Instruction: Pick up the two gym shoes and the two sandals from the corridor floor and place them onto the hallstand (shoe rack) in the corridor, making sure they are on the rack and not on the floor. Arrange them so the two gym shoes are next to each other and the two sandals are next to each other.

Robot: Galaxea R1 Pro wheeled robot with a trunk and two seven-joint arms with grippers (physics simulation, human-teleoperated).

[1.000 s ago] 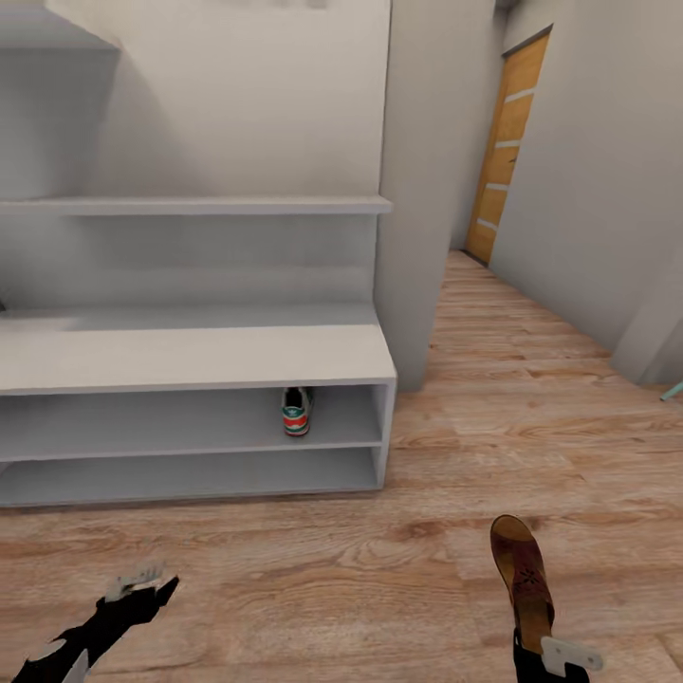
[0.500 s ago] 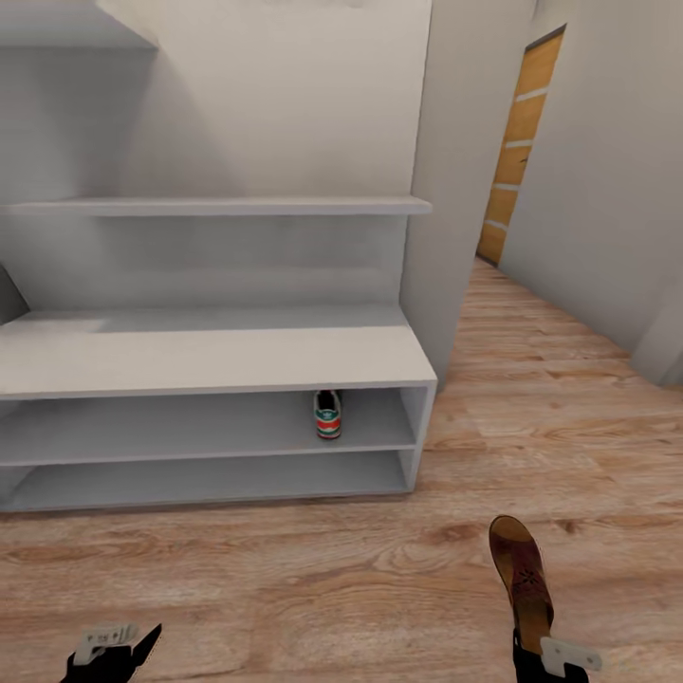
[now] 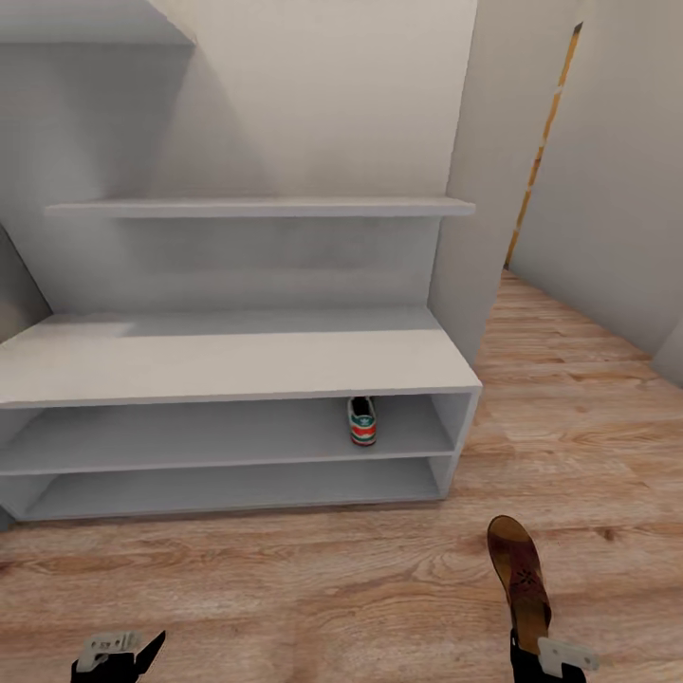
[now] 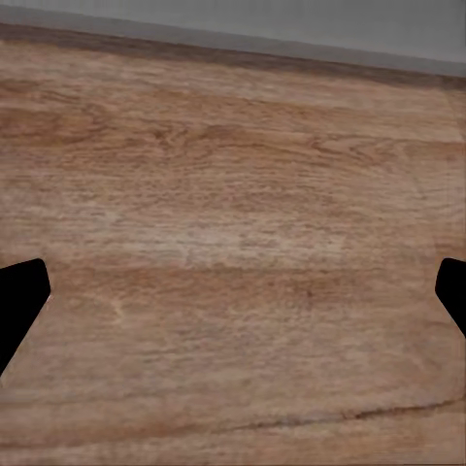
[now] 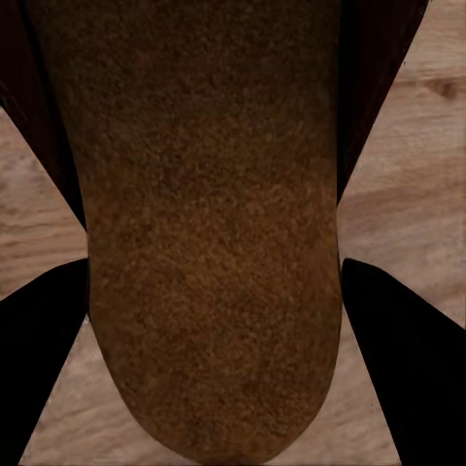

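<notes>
One gym shoe (image 3: 362,421), white with green and orange-red, stands on the upper open shelf of the pale grey hallstand (image 3: 228,365), near its right end. A brown sandal (image 3: 519,573) juts forward at the lower right of the head view, with my right gripper (image 3: 543,655) shut on its heel end. In the right wrist view its tan sole (image 5: 209,243) sits between the dark fingers (image 5: 403,359). My left gripper (image 3: 119,655) hangs low at the bottom left; its fingers (image 4: 19,301) stand wide apart over the bare corridor floor (image 4: 233,243), holding nothing.
A grey wall pillar (image 3: 493,171) rises right of the hallstand. Wood-plank floor (image 3: 588,398) runs back along the corridor to an orange door (image 3: 545,142). A floating shelf (image 3: 261,206) hangs above the bench top.
The whole head view has panned left, so the hallstand and gym shoe sit further right in frame. The left arm has dropped lower in the picture. The sandal stays held.
</notes>
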